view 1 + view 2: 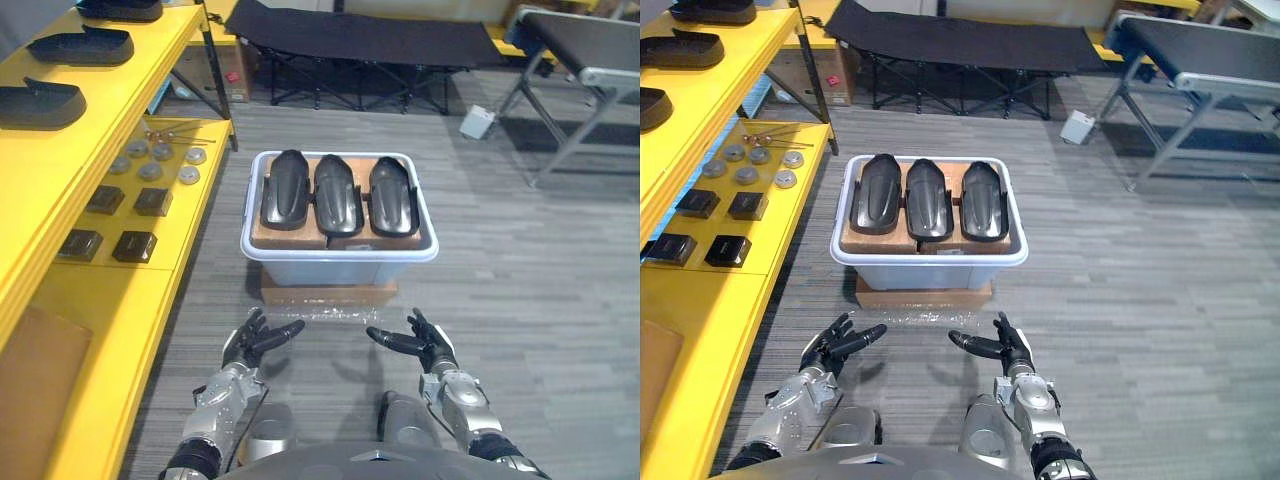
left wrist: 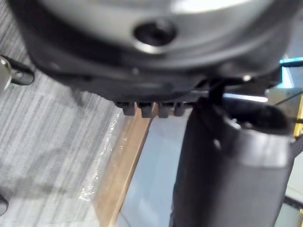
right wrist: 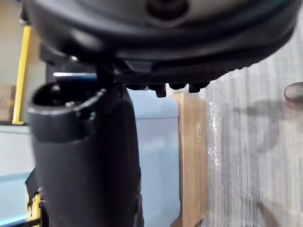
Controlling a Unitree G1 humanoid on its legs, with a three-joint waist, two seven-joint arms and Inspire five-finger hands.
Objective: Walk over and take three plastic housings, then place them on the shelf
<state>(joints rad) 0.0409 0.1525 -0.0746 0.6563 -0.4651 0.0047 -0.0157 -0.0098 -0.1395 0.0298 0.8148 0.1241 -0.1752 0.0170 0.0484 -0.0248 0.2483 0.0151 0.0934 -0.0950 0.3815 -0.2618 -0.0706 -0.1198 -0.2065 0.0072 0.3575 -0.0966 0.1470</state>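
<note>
Three black plastic housings lie side by side in a pale bin (image 1: 340,262): the left housing (image 1: 286,188), the middle housing (image 1: 338,192) and the right housing (image 1: 392,194). They rest on brown blocks inside it. The bin stands on a brown cardboard box (image 1: 330,293) on the floor. My left hand (image 1: 252,342) and right hand (image 1: 425,344) hover low in front of the bin, both open, fingers straight and pointing inward, holding nothing. The yellow shelf (image 1: 60,160) runs along the left, with more black housings (image 1: 82,45) on its upper level.
On the shelf's lower level lie small black square parts (image 1: 133,245) and round metal discs (image 1: 150,171). A black folding cot (image 1: 360,40) stands behind the bin. A grey conveyor frame (image 1: 580,60) is at the far right, with a small white box (image 1: 477,122) near it.
</note>
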